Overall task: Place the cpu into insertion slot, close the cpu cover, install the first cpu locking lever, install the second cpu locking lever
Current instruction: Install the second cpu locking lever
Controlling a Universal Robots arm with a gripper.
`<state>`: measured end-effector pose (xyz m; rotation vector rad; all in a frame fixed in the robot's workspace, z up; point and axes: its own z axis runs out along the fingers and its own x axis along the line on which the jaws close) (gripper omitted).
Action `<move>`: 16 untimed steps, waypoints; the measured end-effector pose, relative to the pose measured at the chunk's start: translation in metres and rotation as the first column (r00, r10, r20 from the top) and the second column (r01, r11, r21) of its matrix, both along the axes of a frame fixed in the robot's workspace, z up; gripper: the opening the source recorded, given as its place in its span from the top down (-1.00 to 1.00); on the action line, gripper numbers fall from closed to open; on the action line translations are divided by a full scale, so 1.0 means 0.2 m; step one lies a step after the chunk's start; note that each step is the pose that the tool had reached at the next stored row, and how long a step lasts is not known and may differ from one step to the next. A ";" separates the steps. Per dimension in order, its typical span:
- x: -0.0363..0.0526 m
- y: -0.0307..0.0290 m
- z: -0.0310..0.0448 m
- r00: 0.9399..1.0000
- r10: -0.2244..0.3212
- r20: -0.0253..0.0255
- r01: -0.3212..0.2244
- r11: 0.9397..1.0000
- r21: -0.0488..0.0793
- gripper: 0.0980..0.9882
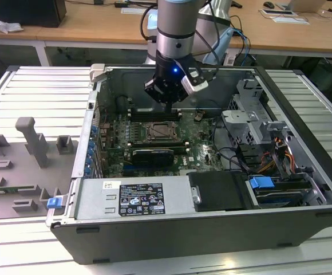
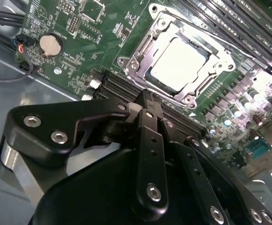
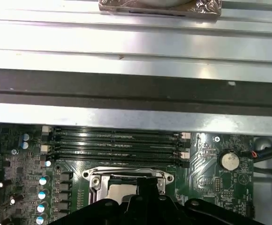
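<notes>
gripper: the black two-finger gripper [image 2: 147,101] hangs just above the socket with its fingers pressed together, holding nothing.
cpu: the flat silver-grey square cpu [image 2: 178,63] already lies in the silver-rimmed insertion slot [image 1: 161,132].
cover: the thin silver frame cpu cover [image 2: 138,51] seems down around the chip; whether the levers are latched i cannot tell.
around: long black memory slots [image 3: 115,143] beside the socket, a round silver coin battery [image 2: 50,44] nearby, grey computer case walls [image 1: 154,220] enclosing the board.

Silver cpu [image 2: 177,64] seated in insertion slot [image 2: 137,58]
</notes>
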<state>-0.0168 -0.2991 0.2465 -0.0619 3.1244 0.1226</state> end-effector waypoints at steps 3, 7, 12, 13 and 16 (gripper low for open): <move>0.000 -0.021 0.000 1.000 0.000 0.000 0.000 1.000 0.000 0.98; 0.000 -0.062 -0.001 1.000 0.000 -0.001 0.000 1.000 0.000 0.98; 0.000 -0.141 -0.002 1.000 0.000 -0.001 0.000 1.000 0.000 0.98; 0.000 -0.154 -0.002 1.000 0.000 -0.001 0.000 1.000 0.000 0.98; 0.000 -0.195 -0.003 1.000 0.000 -0.002 0.000 1.000 0.000 0.98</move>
